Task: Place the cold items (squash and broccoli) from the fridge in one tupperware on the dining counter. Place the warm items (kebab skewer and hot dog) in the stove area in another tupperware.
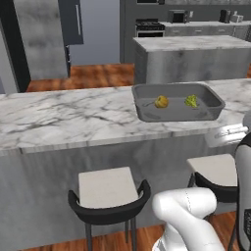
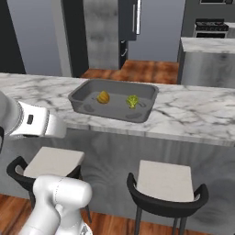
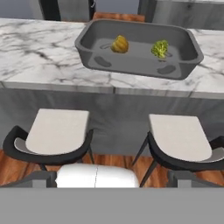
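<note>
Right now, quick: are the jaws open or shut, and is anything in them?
Gripper: jaws open, holding nothing; the squash and broccoli lie in the grey tupperware.

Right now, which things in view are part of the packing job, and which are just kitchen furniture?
Job items:
- grey tupperware on the dining counter
- squash, inside it
- broccoli, inside it

Just standing about:
- stove, far back
- two stools under the counter
- island
- microwave
</note>
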### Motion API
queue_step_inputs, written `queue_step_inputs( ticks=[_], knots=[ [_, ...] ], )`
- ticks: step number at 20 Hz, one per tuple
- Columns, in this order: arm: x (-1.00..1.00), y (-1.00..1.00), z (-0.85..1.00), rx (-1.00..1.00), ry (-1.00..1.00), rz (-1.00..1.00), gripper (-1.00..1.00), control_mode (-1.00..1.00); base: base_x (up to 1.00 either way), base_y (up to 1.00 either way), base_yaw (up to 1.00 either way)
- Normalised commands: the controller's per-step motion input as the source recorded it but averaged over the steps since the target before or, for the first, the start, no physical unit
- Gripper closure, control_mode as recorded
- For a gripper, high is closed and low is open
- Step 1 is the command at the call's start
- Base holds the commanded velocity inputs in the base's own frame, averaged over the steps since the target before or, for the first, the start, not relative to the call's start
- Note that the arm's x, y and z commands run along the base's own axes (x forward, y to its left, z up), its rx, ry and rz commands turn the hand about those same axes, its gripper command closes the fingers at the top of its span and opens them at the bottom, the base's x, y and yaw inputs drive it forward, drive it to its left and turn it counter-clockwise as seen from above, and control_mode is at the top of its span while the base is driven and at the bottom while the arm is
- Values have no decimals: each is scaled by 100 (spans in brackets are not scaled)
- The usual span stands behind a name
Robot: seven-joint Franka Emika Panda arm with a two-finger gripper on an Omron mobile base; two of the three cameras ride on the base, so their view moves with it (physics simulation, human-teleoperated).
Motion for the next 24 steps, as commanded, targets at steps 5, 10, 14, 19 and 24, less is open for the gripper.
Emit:
queue_step_inputs(
  ticks=[5,10,14,19,24],
  knots=[
    [0,0,0,0,0,0,-100,100,-24,-87,-3],
    [0,0,0,0,0,0,-100,100,-23,-100,-9],
    [0,0,0,0,0,0,-100,100,-35,-100,-14],
    [0,0,0,0,0,0,-100,100,-43,-100,-16],
    [0,0,0,0,0,0,-100,100,-43,-100,-17]
  ],
)
